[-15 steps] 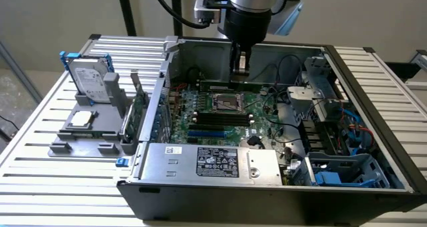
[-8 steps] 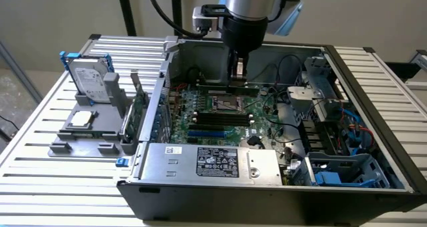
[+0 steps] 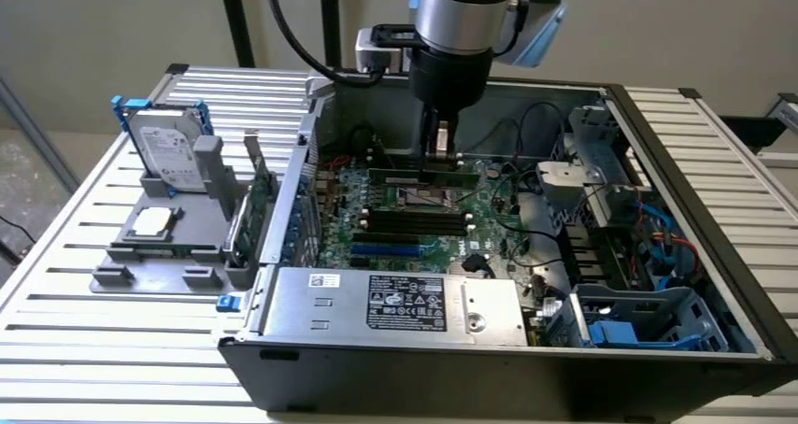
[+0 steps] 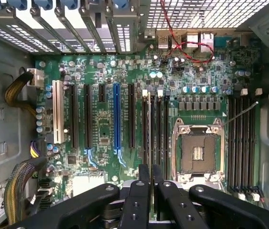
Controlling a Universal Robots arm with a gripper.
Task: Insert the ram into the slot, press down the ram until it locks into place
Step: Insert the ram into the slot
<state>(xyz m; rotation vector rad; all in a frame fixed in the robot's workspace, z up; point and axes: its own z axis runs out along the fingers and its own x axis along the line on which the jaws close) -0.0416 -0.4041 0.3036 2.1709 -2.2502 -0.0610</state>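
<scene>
Arm: one arm (image 3: 459,13), silver and black, coming straight down from above the motherboard (image 3: 412,223).
Wrist: black cylinder (image 3: 447,74), upright, its axis pointing down at the motherboard.
Gripper: (image 3: 436,165) vertical, tips well above the motherboard and clear of its surface.
Fingers: two narrow black fingers (image 4: 138,191) side by side, drawn close together.
Hold: clamped on the ram (image 3: 424,176), which lies level and edge-down above the motherboard; it does not touch the board.
</scene>
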